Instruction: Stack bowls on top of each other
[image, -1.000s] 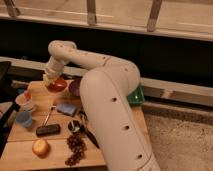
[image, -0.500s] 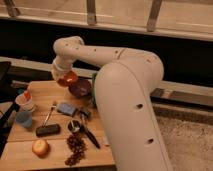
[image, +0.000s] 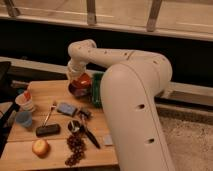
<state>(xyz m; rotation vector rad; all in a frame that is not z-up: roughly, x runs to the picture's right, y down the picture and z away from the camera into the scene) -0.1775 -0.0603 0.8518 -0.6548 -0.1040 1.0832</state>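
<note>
Scene: a white robot arm reaches from the right across a wooden desk strewn with small things.
Hand: the hand is at the far edge of the desk, pointing down, its fingers closed tight on the rim of the orange-red bowl.
Orange-red bowl: held just under the hand, directly above the purple bowl; whether it already rests inside cannot be told.
Purple bowl: sits on the desk near the far edge, beside a green object partly hidden by the arm.
Progress: nearly done, by my judgement; the bowls are lined up one over the other.
Left to do: seat the orange-red bowl in the purple one, let go, and lift the hand away.
Other things: a white cup, a small blue cup.
</note>
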